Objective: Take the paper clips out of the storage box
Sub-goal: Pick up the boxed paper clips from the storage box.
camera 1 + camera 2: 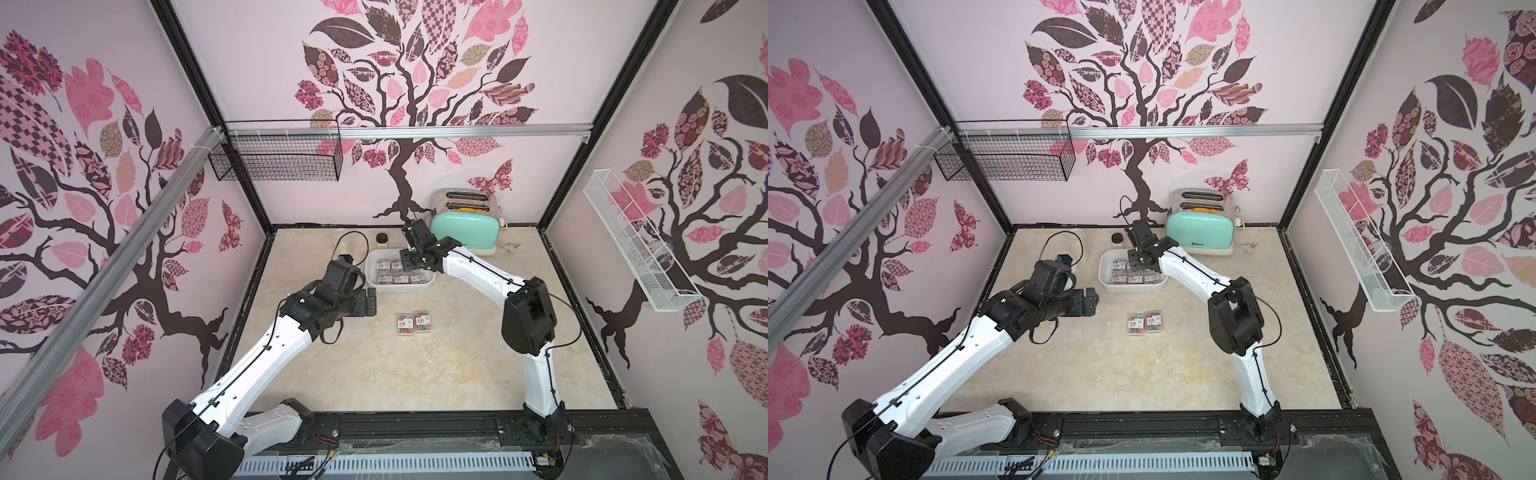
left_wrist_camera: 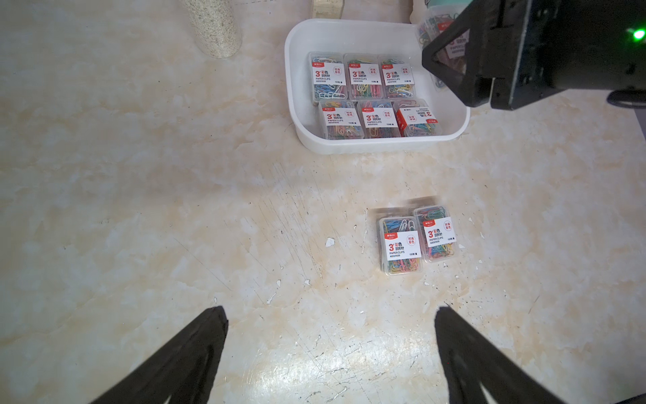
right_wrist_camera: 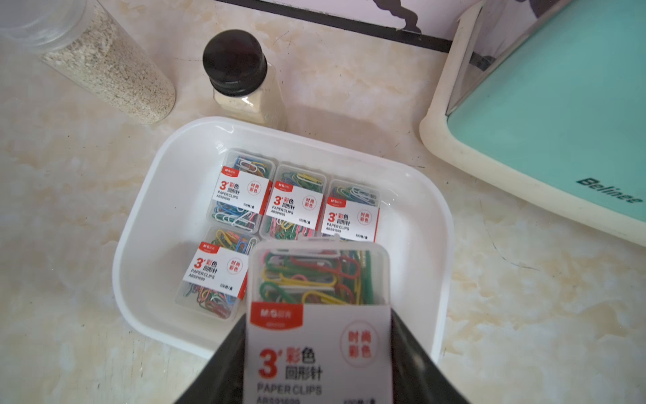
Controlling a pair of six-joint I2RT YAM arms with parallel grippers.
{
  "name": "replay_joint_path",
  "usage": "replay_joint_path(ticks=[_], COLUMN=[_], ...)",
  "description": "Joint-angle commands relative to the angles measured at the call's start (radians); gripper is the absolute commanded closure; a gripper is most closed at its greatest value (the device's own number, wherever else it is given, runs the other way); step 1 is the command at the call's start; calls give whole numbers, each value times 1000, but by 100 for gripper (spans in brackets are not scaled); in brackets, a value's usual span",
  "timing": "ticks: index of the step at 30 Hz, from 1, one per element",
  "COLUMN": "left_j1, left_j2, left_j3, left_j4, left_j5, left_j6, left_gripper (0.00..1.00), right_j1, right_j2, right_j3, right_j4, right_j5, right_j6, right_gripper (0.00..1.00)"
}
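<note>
since the right tool (image 3: 318,314) is clamped on one case (image 3: 318,276) above the box (image 3: 153,224), it looks bound for the pair (image 2: 402,245) on the near bench (image 2: 140,175); six cases (image 2: 367,94) sit in the box, while the left tool (image 2: 331,311) hangs open to its left.

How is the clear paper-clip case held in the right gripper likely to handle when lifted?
Probably stiff: the case shows no bending in the jaws of the right gripper. Likely slippery, as its clear walls look smooth. The loose clips inside may shift if it tilts, moving its weight.
</note>
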Motion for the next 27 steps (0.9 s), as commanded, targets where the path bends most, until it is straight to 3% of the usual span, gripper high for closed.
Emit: replay_joint_path(ticks=[1, 13, 27], left_j1=[7, 9, 9], left_j2=[-13, 6, 36], left_j3=[-3, -26, -26], left_j4=[17, 48, 65], left_j5=[-1, 45, 78], left_j6=[9, -3, -5], left_gripper=[2, 2, 2], right_j1=[-2, 9, 10], right_j2=[-161, -382, -345], right_j3=[-100, -533, -698], right_j4=[2, 60, 130], right_j5=[-10, -27, -67], right_j6=[30, 115, 211], right_gripper=[66, 66, 66])
